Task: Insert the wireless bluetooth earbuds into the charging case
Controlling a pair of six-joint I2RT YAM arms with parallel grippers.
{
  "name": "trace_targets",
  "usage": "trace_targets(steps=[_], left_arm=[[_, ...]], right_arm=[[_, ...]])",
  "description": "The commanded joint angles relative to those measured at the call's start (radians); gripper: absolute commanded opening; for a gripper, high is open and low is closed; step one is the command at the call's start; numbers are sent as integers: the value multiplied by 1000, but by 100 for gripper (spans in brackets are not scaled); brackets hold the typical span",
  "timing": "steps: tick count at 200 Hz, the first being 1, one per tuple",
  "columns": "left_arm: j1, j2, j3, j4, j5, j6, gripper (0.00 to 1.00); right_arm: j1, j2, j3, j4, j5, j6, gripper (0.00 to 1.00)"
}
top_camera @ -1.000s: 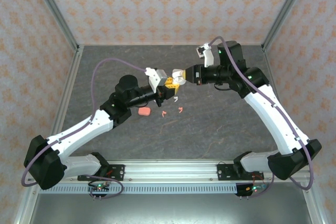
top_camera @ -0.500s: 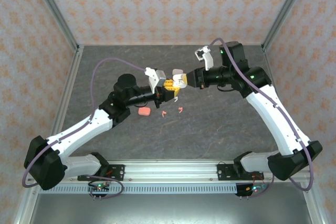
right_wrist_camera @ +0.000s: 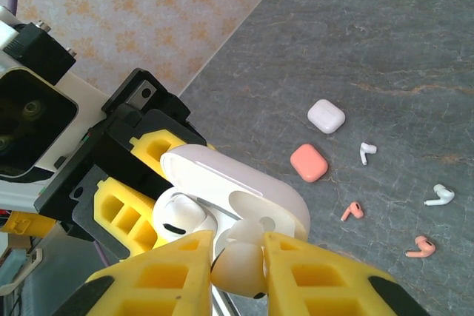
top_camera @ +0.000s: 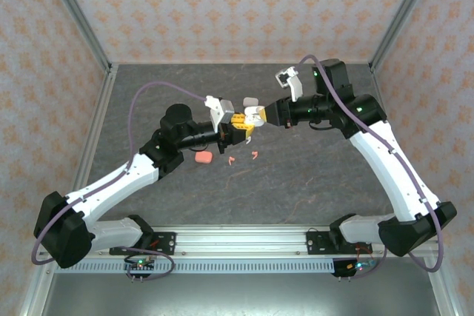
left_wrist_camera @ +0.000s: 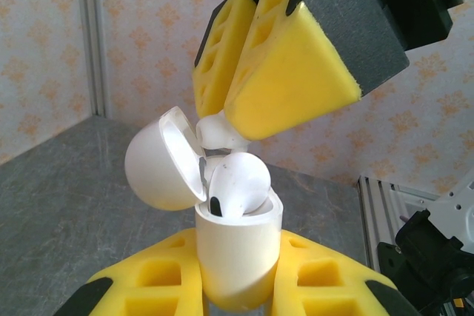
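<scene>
Misalignment is the main risk: charging case (left_wrist_camera: 237,264), lid open w/ one seated earbud (left_wrist_camera: 238,181), is pinched by left end effector (left_wrist_camera: 237,246). Just above, white earbud (left_wrist_camera: 216,132) is pinched by right end effector (right_wrist_camera: 237,249); if tilted, it could be dropped to bench (right_wrist_camera: 415,49).

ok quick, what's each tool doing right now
left tool: closed, holding the open white charging case
right tool: closed, holding a white earbud just above the case's opening
</scene>
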Motion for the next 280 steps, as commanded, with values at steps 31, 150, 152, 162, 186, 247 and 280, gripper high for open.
trace_targets(steps=[31,150,152,162,186,247,280], left_arm=[[12,-12,28,43,-1,-9,0],[12,-8,37,20,7,2,0],[11,-9,38,17,7,3,0],[11,-8,41,7,7,12,0],[11,-6,42,-6,11,30,0],[11,-11,38,-41,10,80,0],[2,-14,28,-44,-16,111,0]], right_arm=[[-2,-21,2,-5,-65,-19,23],[-2,15,11,9,23,8,22],[-2,15,11,8,27,10,21],[-2,15,17,6,38,13,22],[-1,19,36,-25,50,-13,22],[-4,55,135,-150,22,-101,20],[-4,81,143,-154,-18,-60,20]])
